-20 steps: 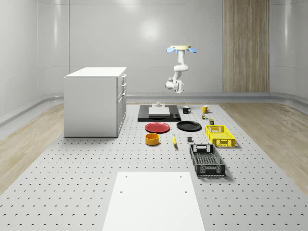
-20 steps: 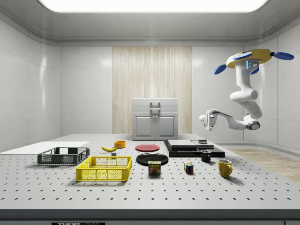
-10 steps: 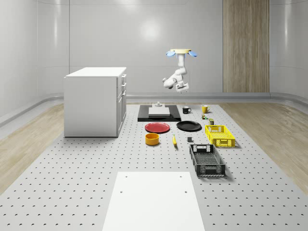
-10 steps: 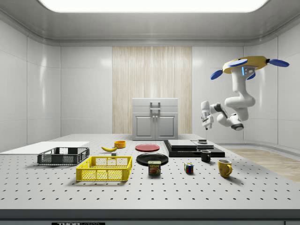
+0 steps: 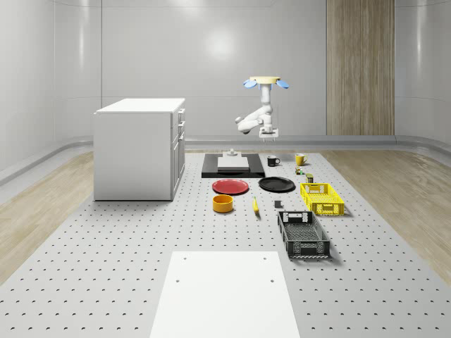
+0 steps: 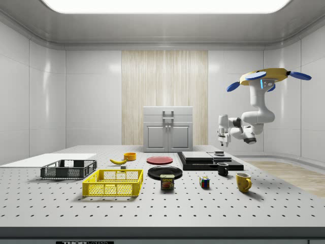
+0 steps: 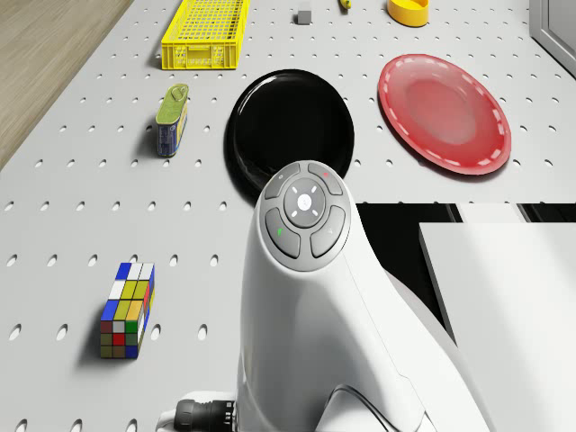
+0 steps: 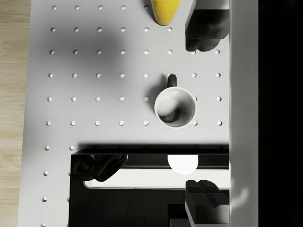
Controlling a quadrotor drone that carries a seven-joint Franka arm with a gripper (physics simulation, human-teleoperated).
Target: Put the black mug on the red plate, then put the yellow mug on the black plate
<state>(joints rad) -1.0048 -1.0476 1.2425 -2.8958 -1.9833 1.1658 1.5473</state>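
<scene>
— Where is the drone (image 6: 267,78)?
— It hovers in the air above the far end of the table (image 5: 141,267), near the black mug (image 6: 223,169) and the flat black slab (image 5: 232,169). Its arm bends down, and the claw (image 6: 222,144) points downward, well above the mug.

— Is the claw holding something?
— No. In the wrist view its two fingers (image 8: 203,28) stand wide apart, with the black mug (image 8: 175,106) upright on the table between them, far below.

— And the other things?
— The yellow mug (image 6: 243,182) stands near the black one. The red plate (image 5: 230,186) and the black plate (image 5: 276,184) lie side by side, both bare.
</scene>
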